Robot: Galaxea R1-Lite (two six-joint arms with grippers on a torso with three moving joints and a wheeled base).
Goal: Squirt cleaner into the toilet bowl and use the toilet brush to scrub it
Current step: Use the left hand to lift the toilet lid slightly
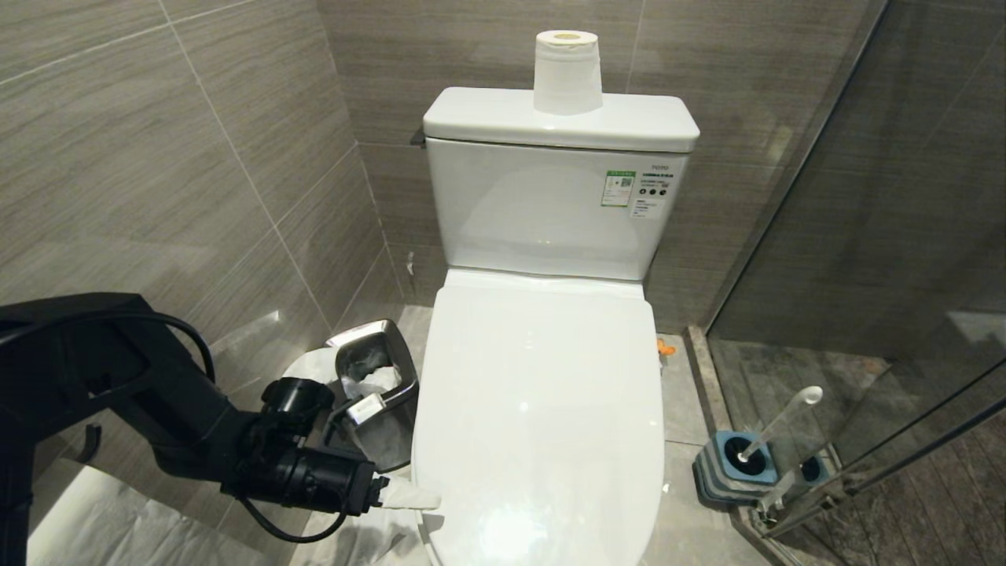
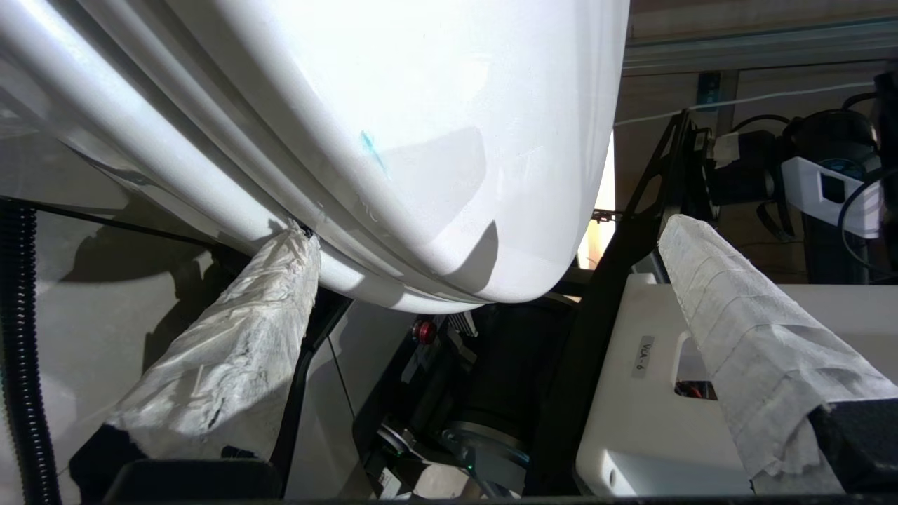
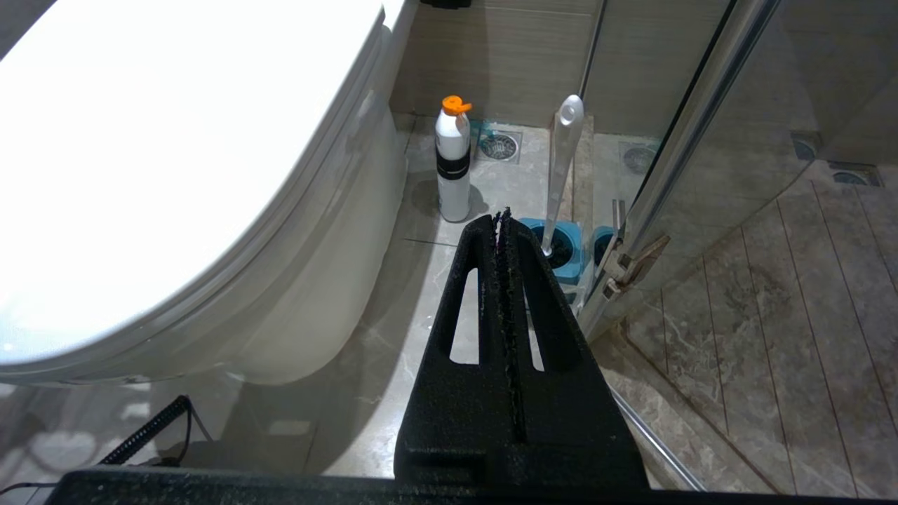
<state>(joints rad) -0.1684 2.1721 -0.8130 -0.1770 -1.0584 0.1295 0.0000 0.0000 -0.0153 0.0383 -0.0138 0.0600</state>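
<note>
Fingers [image 2: 231,344] of left gripper [image 1: 409,497] spread wide at closed toilet bowl [image 1: 542,409] lid edge to lift it; right gripper [image 3: 504,217] pinched shut, empty.

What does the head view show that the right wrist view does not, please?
Only the head view shows the tank, the paper roll on it, the steel bin and the left pincer at the closed lid's edge. Only the right wrist view shows a white bottle with an orange cap in full, floor drains and the shut right pincer. Both show the toilet, the brush in its blue holder and the glass door.
</note>
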